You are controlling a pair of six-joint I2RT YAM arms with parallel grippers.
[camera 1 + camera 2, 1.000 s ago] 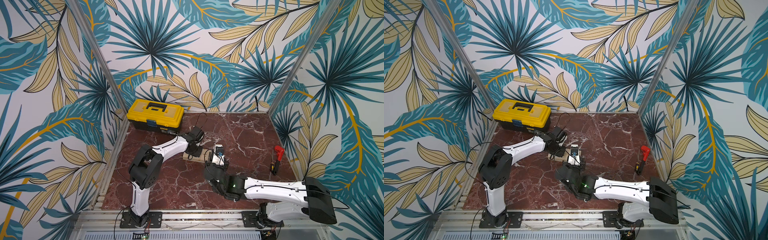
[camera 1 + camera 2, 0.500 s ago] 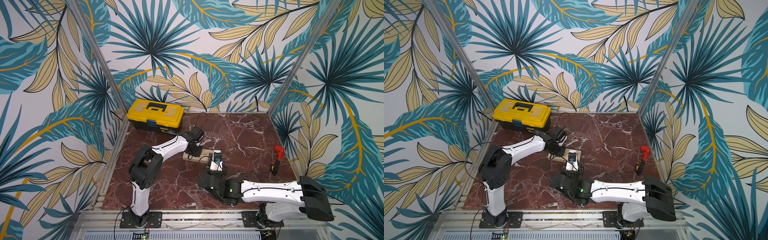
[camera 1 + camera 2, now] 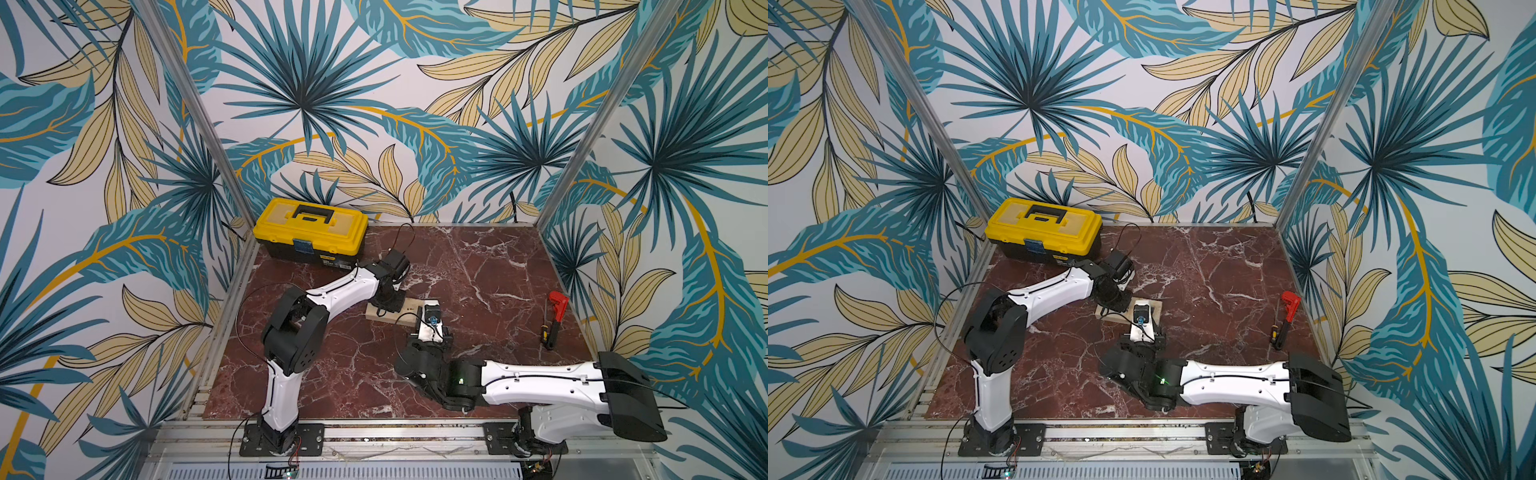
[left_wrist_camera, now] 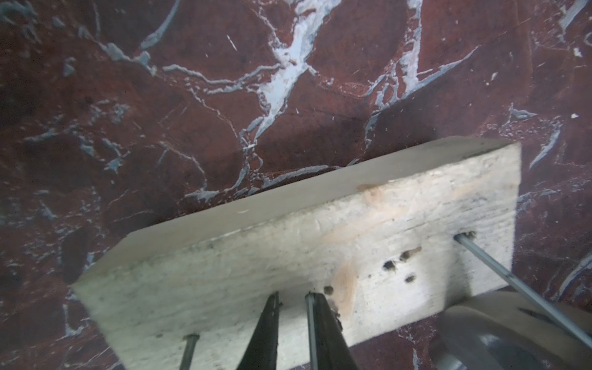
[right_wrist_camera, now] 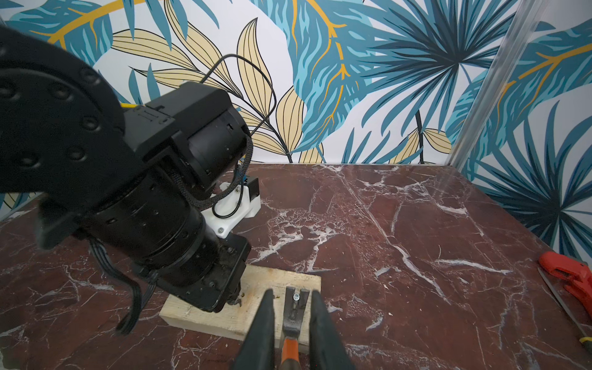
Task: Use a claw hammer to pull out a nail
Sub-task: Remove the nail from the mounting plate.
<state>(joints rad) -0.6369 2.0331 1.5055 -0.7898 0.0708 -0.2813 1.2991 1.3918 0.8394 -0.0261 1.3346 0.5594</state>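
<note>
The hammer (image 5: 292,323) is held fast between the right gripper's (image 5: 292,292) fingers, its claw hooked round a nail (image 5: 296,297) at one end of the block (image 5: 224,317). The left gripper (image 4: 294,296) is set on the block, its fingers slightly parted astride a second nail (image 4: 310,326).

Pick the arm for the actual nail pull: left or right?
Right. The right gripper is shut on the claw hammer, whose claw sits at the nail head in the wooden block. The left gripper holds no tool; it is down on the block, likely steadying it.
</note>
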